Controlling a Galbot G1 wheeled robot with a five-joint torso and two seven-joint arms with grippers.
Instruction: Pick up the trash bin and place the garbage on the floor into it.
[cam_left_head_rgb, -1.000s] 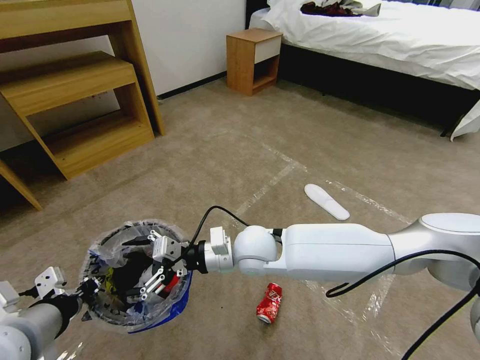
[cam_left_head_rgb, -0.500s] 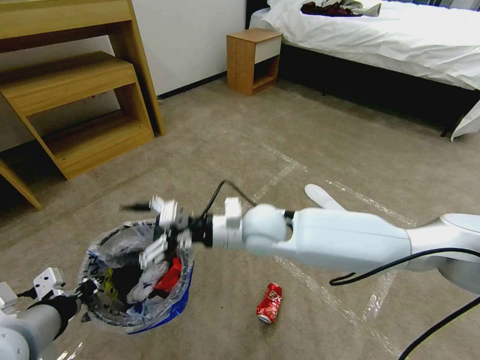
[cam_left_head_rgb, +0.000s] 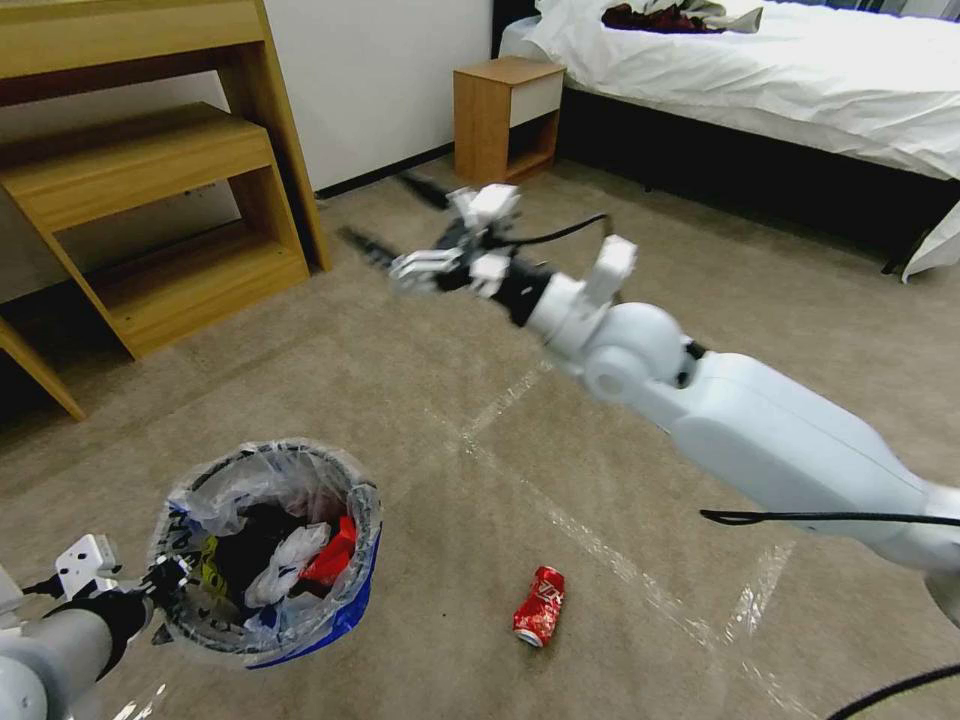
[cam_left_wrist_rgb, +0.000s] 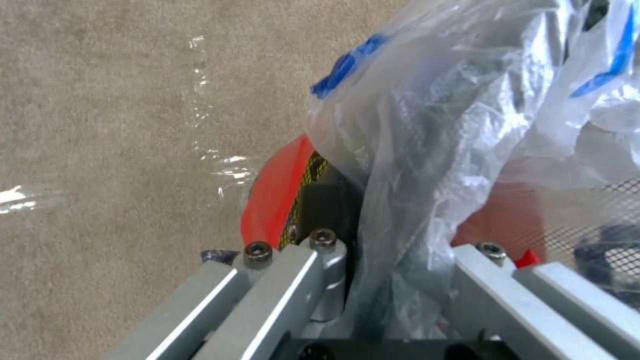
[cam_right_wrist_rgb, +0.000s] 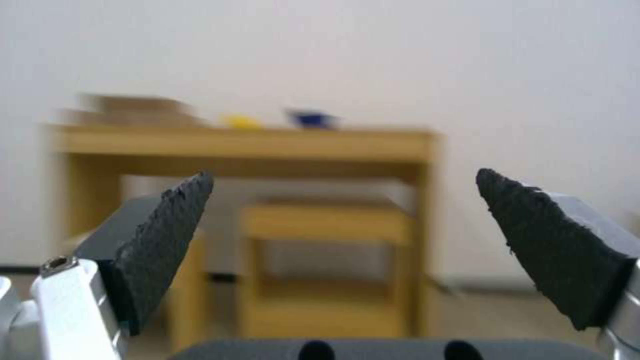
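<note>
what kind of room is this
Most likely a bedroom: a bed with white bedding stands at the back, a small wooden nightstand sits beside it, and the floor is beige carpet. A wooden desk stands against the wall.

- Right arm: white, extended from the lower right of the head view up toward 10 o'clock, raised well above floor level, forearm slanting, wrist bent forward.
- Right gripper (cam_left_head_rgb: 395, 222): at the arm's far end, pointing toward 10 o'clock; jaws spread wide, nothing between them. In the right wrist view the two black textured pads (cam_right_wrist_rgb: 167, 235) stand well apart.
- Black cable: loops over the right wrist and trails along the forearm.
- Left arm: grey-white, low at 7 o'clock in the head view, reaching toward 3 o'clock.
- Left gripper (cam_left_head_rgb: 165, 580): at the arm's tip, its silver fingers (cam_left_wrist_rgb: 293, 295) clamped on the trash bin (cam_left_head_rgb: 270, 545) at its plastic-lined rim.
</note>
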